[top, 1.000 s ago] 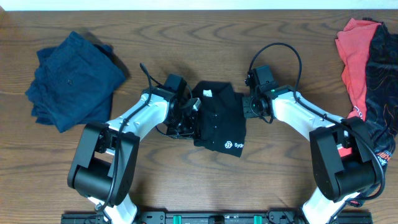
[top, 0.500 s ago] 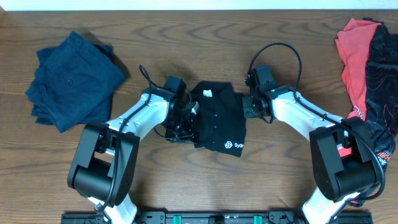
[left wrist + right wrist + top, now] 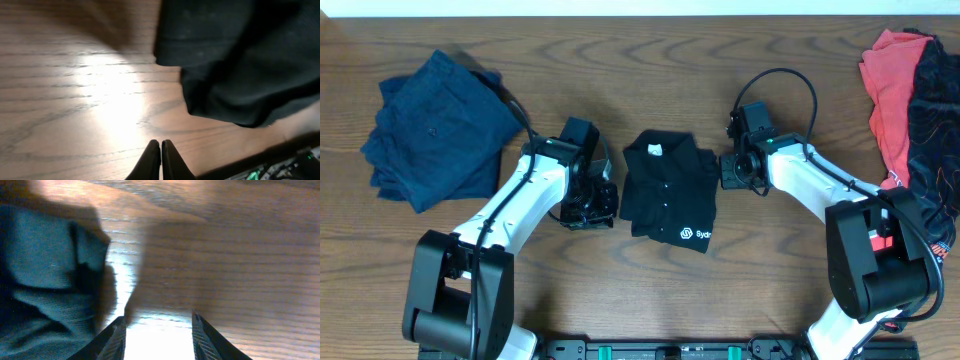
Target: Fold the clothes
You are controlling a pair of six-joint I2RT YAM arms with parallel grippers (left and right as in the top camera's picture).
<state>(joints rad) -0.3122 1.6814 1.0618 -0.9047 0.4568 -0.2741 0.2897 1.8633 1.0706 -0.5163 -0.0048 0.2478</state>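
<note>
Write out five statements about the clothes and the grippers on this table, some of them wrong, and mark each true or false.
1. The black shirt lies folded between the two arms. True.
2. The left gripper grips the black shirt. False: its jaws are shut on nothing, over the bare table beside the shirt.
3. The right gripper is open and holds nothing. True.
4. The navy garment lies on the right arm's side. False: it lies on the left arm's side.
5. The red garment lies on top of the black shirt. False: it lies well apart from it, at the table's edge on the right arm's side.
</note>
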